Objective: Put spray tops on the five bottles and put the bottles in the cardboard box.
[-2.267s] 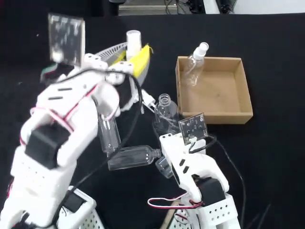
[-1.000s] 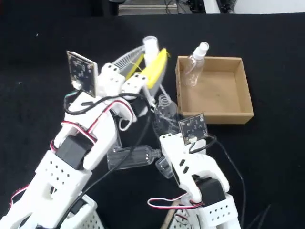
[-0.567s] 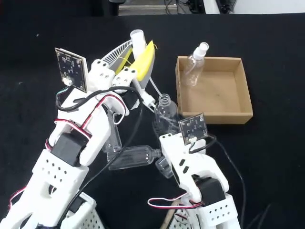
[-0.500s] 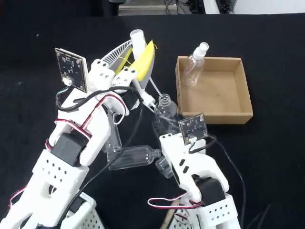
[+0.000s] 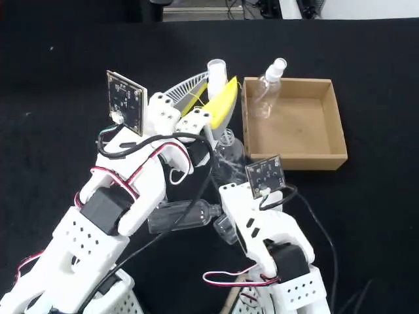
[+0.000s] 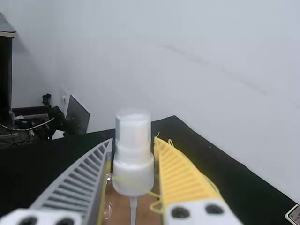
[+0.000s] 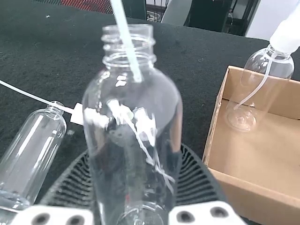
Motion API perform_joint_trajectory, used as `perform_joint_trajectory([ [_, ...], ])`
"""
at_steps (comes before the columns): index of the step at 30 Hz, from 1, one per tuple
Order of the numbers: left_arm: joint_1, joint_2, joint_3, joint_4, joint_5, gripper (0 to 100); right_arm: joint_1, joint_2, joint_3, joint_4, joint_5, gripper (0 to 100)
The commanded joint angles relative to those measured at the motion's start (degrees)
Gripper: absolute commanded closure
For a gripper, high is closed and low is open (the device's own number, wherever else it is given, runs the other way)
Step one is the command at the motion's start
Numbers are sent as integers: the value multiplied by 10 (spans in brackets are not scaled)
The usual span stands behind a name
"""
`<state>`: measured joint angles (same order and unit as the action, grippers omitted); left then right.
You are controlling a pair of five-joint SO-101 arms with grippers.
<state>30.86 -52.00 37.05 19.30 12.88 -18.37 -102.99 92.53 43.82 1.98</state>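
High view first: the left arm (image 5: 131, 190) is up over the black bench (image 5: 366, 216), and its jaws, one yellow and one pale ribbed, are clenched on a white spray top (image 5: 216, 70). The left wrist view confirms it: the spray top (image 6: 133, 154) sits upright between the two jaws, cap poking out past their tips, thin tube hanging down between them.

Directly under those left jaws stands the open bottle (image 5: 228, 157), clear and upright, grasped low on its body by the right arm's (image 5: 262, 222) dark ribbed jaws. From the right wrist view the open bottle (image 7: 133, 126) rises straight out of the jaws, and a white tube runs down through its neck into the body.

Beyond the right jaws and off to one side sits the cardboard box (image 5: 327, 154), with one capped bottle (image 5: 267, 91) leaning in its far corner — the right wrist view shows that capped bottle (image 7: 255, 89) inside the cardboard box (image 7: 220, 154) too.

On the other side of the right jaws, a bare bottle (image 5: 183, 216) lies flat on the bench, and a loose spray top (image 7: 82, 115) lies just past the bare bottle's (image 7: 28, 150) neck.
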Motion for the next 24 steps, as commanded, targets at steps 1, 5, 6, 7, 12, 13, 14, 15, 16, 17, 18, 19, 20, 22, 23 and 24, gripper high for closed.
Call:
perform_joint_trajectory([
  [1, 21, 0, 9, 0, 1, 945, -3, -56, -28, 2, -5, 987],
  [5, 26, -7, 24, 0, 1, 766, -3, -56, -28, 2, -5, 987],
  [6, 24, -7, 26, 0, 4, 729, -3, -56, -28, 2, -5, 987],
  [7, 22, -7, 26, 0, 4, 711, -3, -56, -28, 2, -5, 987],
  [12, 5, -8, 8, 1, 1, 741, -3, -56, -28, 1, -5, 987],
  [13, -1, -8, 3, 1, 1, 744, -3, -56, -28, 1, -5, 987],
  [14, -13, -8, -1, 1, 1, 745, -3, -56, -28, 1, -5, 987],
  [15, -29, -8, -5, 1, 1, 746, -3, -56, -27, 1, -5, 987],
  [16, -44, -8, -7, 1, 1, 747, -3, -56, -27, 1, -5, 987],
  [17, -57, -9, -7, 1, 1, 747, -3, -56, -27, 1, -5, 987],
  [18, -69, -11, -4, 2, 1, 747, -3, -56, -27, 1, -5, 987],
  [19, -79, -17, 1, 2, 1, 747, -3, -56, -27, -1, -5, 987],
  [20, -87, -22, 10, 1, 1, 747, -3, -56, -28, -3, -5, 987],
  [22, -99, -24, 22, -4, 0, 747, -3, -56, -28, -3, -5, 987],
  [23, -108, -22, 24, -6, 0, 746, -3, -56, -28, -3, -5, 987],
  [24, -117, -17, 26, -16, 0, 746, -3, -56, -28, -3, -5, 987],
])
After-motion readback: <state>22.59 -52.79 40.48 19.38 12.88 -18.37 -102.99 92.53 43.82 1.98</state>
